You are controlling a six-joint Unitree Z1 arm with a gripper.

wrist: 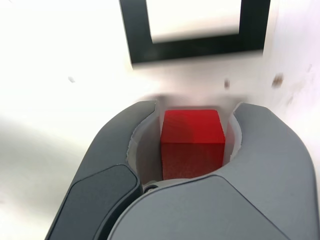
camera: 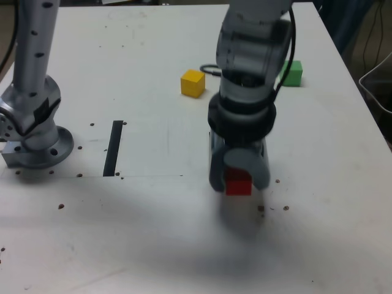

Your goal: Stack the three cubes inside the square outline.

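So the gripper (wrist: 192, 145) has the red cube (wrist: 192, 142) pinched between its fingers, one grey, smooth, rounded finger on each side. The inner faces look paler and a little ragged along the edge. The cube is plain matte red with crisp edges, its sides running roughly in line with the fingers, and it looks about upright. Can't really tell if it's touching the table (camera: 141, 245) or just above it.

It's outside the square outline (wrist: 200, 47), near one side of it. That's a flat black band with sharp corners around a white centre, cut off by the wrist view's edge, and the cube's sides look slightly skewed to it.

In the exterior view, the yellow cube (camera: 193, 83) sits left of the arm (camera: 248, 73), turned so a corner edge faces the camera. The green cube (camera: 292, 73) is on the right, partly behind the arm. A narrow black strip (camera: 113, 148) lies flat, further left, its long axis running away from the camera.
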